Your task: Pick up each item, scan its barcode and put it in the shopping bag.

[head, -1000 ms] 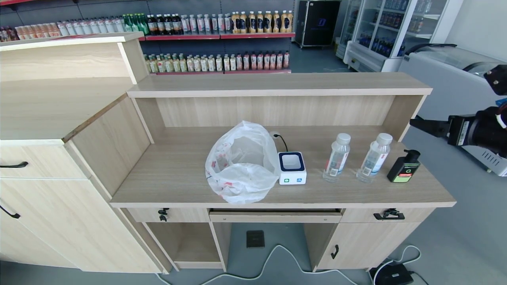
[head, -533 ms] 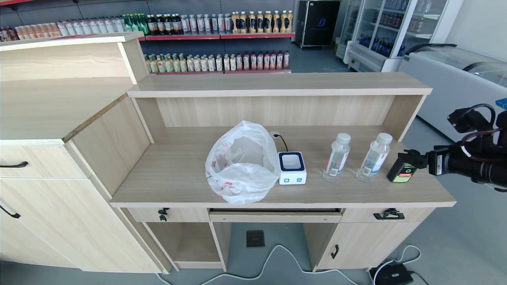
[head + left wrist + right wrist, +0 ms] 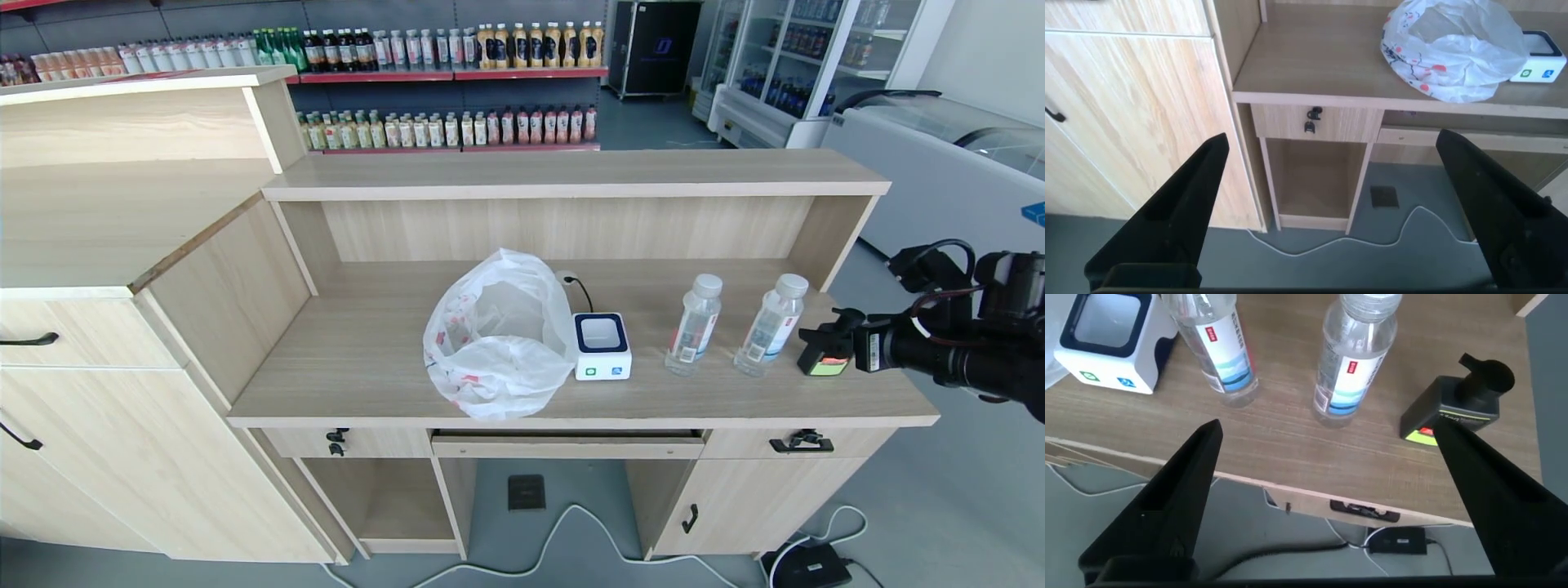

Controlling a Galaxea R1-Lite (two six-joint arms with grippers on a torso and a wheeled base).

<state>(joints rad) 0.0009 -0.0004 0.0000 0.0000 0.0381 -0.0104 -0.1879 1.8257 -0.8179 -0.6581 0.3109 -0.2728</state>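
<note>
Shelves of bottled drinks (image 3: 445, 47) line the shop wall behind a pale wooden checkout counter. On its worktop (image 3: 359, 359) the white shopping bag (image 3: 498, 339) stands with its mouth open, just beside the white scanner (image 3: 602, 347), whose black cable runs off toward the back. To the robot's right of the scanner stand two clear water bottles, the first water bottle (image 3: 694, 327) and the second water bottle (image 3: 771, 327), both upright and a little apart. The black pump bottle (image 3: 826, 367) stands near the worktop's right end, past the second water bottle.

The right gripper (image 3: 823, 347) is higher than the pump bottle and covers its upper part in the head view. Seen from the right wrist, its fingers are spread wide, and the pump bottle stands close by one fingertip. Whether that finger touches it is hard to say, though it seems just apart.

The left gripper (image 3: 1333, 137) is held in front of the counter's left side, above worktop height, with its fingers also spread wide and nothing between them.
</note>
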